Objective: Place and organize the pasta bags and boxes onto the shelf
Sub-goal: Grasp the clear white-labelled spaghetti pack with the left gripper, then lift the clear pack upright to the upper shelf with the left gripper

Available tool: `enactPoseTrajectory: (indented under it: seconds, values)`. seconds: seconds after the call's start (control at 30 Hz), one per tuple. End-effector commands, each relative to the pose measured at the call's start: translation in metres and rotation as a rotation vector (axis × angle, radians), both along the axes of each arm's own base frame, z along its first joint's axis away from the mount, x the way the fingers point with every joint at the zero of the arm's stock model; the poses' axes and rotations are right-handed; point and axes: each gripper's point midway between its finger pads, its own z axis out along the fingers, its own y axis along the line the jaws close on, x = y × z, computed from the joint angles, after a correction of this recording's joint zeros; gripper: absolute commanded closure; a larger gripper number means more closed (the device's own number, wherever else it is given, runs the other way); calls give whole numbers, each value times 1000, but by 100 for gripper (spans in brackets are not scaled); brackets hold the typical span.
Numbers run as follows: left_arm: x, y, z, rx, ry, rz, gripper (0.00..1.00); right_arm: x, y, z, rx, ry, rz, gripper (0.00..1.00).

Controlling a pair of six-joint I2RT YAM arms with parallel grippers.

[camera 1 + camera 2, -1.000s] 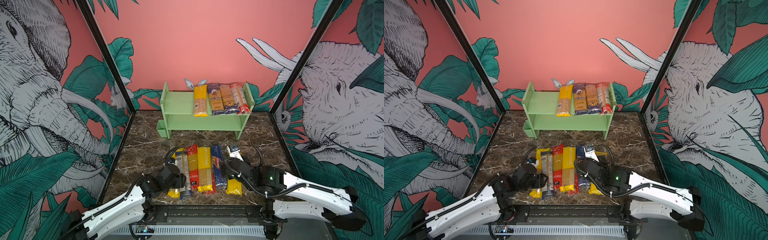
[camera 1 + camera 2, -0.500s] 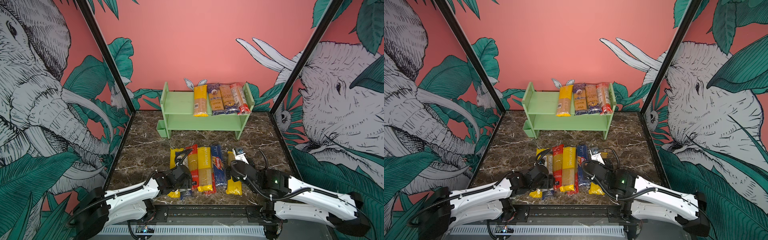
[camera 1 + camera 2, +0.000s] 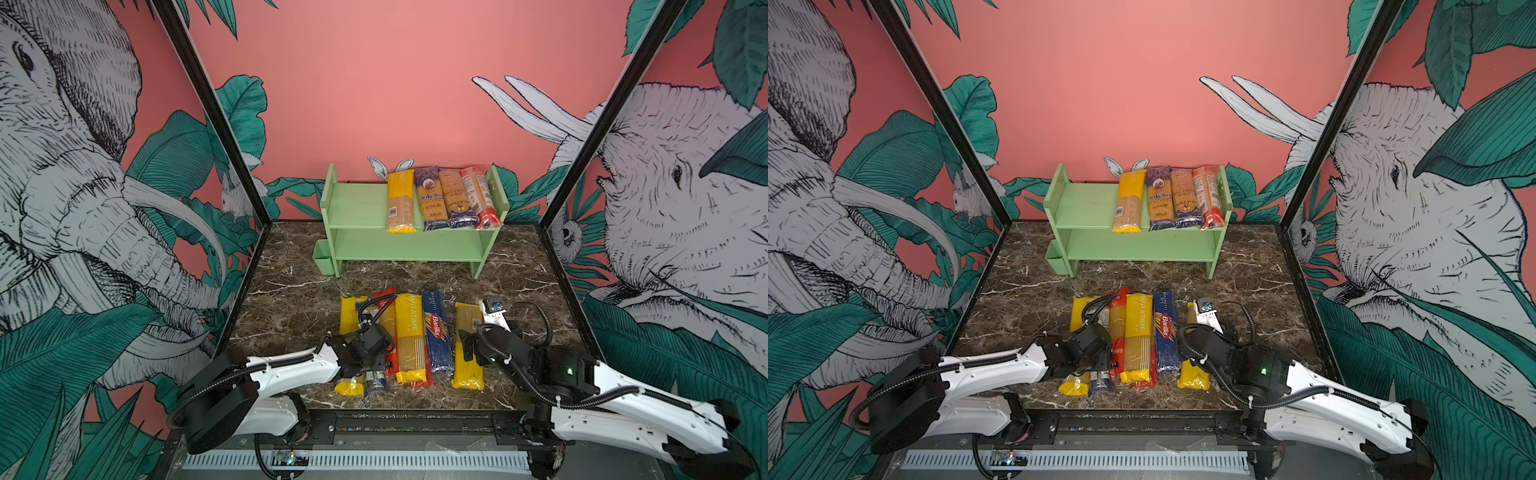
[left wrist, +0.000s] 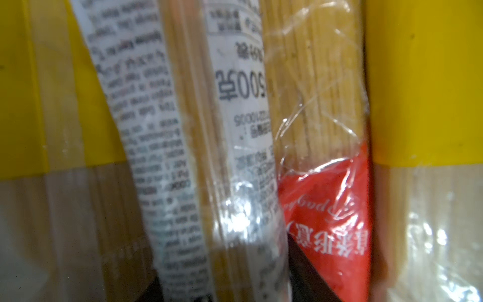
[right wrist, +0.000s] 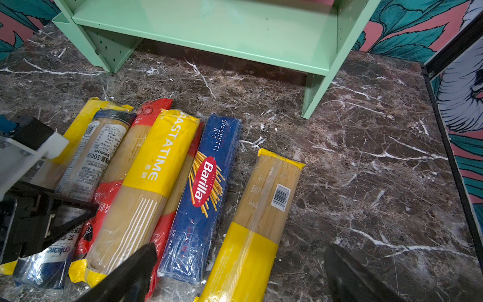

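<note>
The pale green shelf (image 3: pixel 361 208) (image 5: pixel 235 34) stands at the back with several pasta packs (image 3: pixel 440 199) lying across the right of its top tier. Several more packs lie side by side on the marble near the front. Among them are a yellow PASTATIME bag (image 3: pixel 409 332), a blue Barilla pack (image 3: pixel 436 332) (image 5: pixel 203 188) and a clear white-labelled bag (image 4: pixel 224 162) (image 5: pixel 91 159). My left gripper (image 3: pixel 374 361) (image 4: pixel 230 287) is down on that row, its dark fingers (image 4: pixel 313 274) pressed against both sides of the labelled bag. My right gripper (image 3: pixel 469 353) (image 5: pixel 240 277) hangs open over a separate yellow-ended bag (image 5: pixel 261 209).
A small green cup (image 3: pixel 322 257) hangs on the shelf's left side. The lower tier (image 3: pixel 1133 249) holds nothing. Black frame posts and printed walls close in both sides. Bare marble (image 5: pixel 366 157) lies to the right of the packs.
My left gripper has moved right onto the row of packs and its jaws have closed in around the labelled bag. The right gripper has drifted a little over the separate yellow bag.
</note>
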Motion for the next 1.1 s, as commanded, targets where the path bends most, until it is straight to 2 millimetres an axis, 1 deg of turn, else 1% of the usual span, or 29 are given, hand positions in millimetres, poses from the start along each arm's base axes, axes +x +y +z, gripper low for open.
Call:
enactPoseTrajectory:
  seconds: [0.0,0.03,0.1,0.2,0.3,0.4,0.63,0.73,0.93,1.07]
  values:
    - [-11,15,-14,70,49,-10,64,2,-6,1,-12,-15,-16,1]
    - [-11,16,-10,72,44,-11,69,2,-6,1,-12,-16,-15,1]
    - [-10,19,2,72,24,-11,81,3,-5,1,-10,-17,-10,1]
    - [-7,23,23,68,-20,-16,93,4,-2,1,-8,-18,-3,1]
    - [-3,26,46,53,-71,-25,100,5,2,0,-3,-16,6,1]
    - [-1,29,67,38,-114,-32,100,7,6,-1,-1,-11,15,1]
    - [1,35,107,18,-186,-51,100,7,9,1,3,-12,27,1]
    - [4,41,133,19,-239,-56,100,7,8,5,11,-19,30,1]
    - [11,58,207,40,-375,-65,100,8,7,14,16,-36,33,1]
    - [25,63,261,71,-500,-58,100,10,9,20,18,-49,38,1]
